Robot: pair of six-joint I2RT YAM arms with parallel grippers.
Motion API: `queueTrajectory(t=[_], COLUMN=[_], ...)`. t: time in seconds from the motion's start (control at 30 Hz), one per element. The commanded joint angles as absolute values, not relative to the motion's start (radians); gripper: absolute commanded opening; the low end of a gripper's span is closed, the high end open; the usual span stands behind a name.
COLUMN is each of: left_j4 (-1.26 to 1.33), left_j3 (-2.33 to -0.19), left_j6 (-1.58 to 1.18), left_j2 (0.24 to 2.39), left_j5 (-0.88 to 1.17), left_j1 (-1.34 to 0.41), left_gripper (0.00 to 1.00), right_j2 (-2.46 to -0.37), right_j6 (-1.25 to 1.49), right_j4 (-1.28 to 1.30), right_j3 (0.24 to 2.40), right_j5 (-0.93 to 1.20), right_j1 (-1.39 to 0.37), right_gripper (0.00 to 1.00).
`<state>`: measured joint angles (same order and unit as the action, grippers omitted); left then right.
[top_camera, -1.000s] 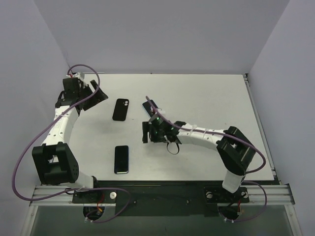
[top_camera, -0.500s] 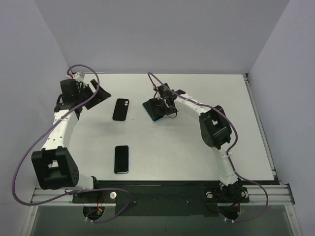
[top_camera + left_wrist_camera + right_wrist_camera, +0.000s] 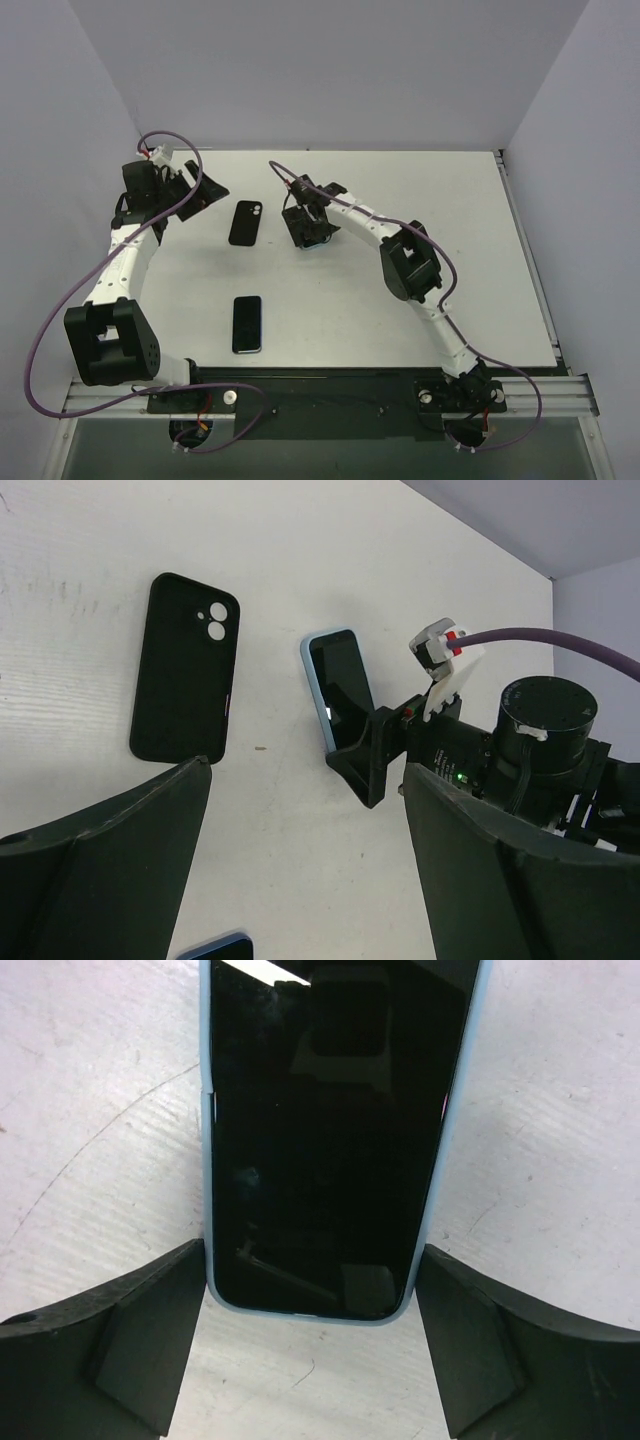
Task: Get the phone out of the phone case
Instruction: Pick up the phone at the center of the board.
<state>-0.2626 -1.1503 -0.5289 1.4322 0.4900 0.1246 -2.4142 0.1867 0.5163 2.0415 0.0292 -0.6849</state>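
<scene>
A phone in a light blue case (image 3: 335, 1130) lies screen up on the white table (image 3: 420, 200). My right gripper (image 3: 312, 1345) is open. Its fingers (image 3: 150, 1340) flank the near end of the case, close to its sides. In the top view the right gripper (image 3: 304, 226) covers most of that phone. In the left wrist view the cased phone (image 3: 338, 685) shows with the right gripper (image 3: 378, 768) at its near end. My left gripper (image 3: 197, 191) is open and empty at the far left, also in its own view (image 3: 305, 810).
An empty black case (image 3: 246, 222) with camera holes lies left of the cased phone, also in the left wrist view (image 3: 185, 680). A bare dark phone (image 3: 247, 323) lies nearer the front edge. Grey walls stand round the table.
My right arm has swung from the table's middle to the back and now has its gripper over the blue-cased phone. The left arm has barely moved.
</scene>
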Motion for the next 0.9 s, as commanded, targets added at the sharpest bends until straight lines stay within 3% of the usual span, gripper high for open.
queueTrajectory(t=[0.0, 0.1, 0.23, 0.47, 0.57, 0.67, 0.87], left_j4=[-0.196, -0.199, -0.190, -0.181, -0.175, -0.166, -0.124], left_j3=[-1.146, -1.147, -1.135, -1.128, -1.126, -1.121, -1.074], left_j6=[-0.543, -0.558, -0.571, -0.572, -0.581, -0.595, -0.705], left_j2=[1.414, 1.425, 1.420, 1.424, 1.436, 1.450, 1.479], left_j5=[0.538, 0.532, 0.519, 0.520, 0.529, 0.544, 0.546], left_j1=[0.129, 0.127, 0.130, 0.127, 0.126, 0.115, 0.029], left_gripper=[0.88, 0.88, 0.88, 0.88, 0.88, 0.88, 0.88], right_j2=[-2.482, -2.523, -2.589, -2.608, -2.563, -2.412, -2.176], right_j6=[0.238, 0.229, 0.227, 0.244, 0.252, 0.281, 0.327], right_j4=[0.687, 0.758, 0.854, 0.891, 0.881, 0.741, 0.552], right_j3=[2.128, 2.210, 2.331, 2.350, 2.304, 2.101, 1.797], right_j5=[-0.103, -0.166, -0.092, -0.127, -0.095, -0.058, -0.025], right_j1=[-0.695, -0.712, -0.707, -0.718, -0.715, -0.713, -0.713], right_gripper=[0.76, 0.76, 0.78, 0.80, 0.48, 0.32, 0.11])
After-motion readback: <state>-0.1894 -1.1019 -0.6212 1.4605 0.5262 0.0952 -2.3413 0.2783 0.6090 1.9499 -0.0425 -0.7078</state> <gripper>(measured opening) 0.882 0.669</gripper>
